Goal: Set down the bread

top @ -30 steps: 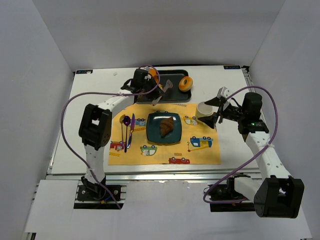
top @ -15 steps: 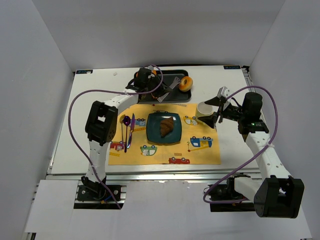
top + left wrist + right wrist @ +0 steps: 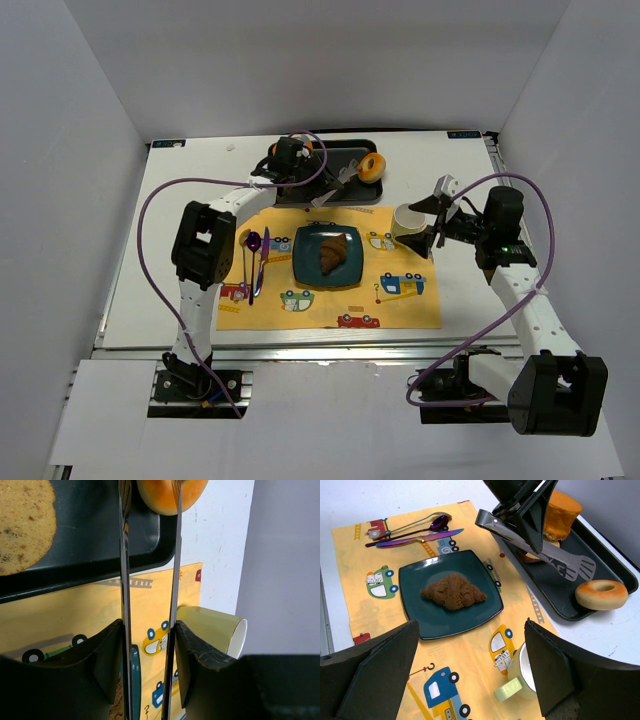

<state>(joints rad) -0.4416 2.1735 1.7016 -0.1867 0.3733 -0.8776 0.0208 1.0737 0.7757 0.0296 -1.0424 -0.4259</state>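
Left gripper (image 3: 148,647) jaws clamp silver metal tongs (image 3: 540,555). Tong tips reach glazed orange ring-shaped bread (image 3: 601,594) on black tray (image 3: 560,597), far edge of worktop; contact unclear. Likely step: gripping bread. Next: squeeze, lift, carry to square dark-teal plate (image 3: 420,580), mid-worktop. Brown croissant (image 3: 452,591) fills plate centre. Right gripper (image 3: 432,215) jaws wide, empty, by pale-green mug (image 3: 405,222).

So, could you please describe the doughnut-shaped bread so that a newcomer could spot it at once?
Find the black tray beyond the yellow placemat. At its right end, by the tip of the tongs, lies a golden ring: the only bread there with a hole through it.
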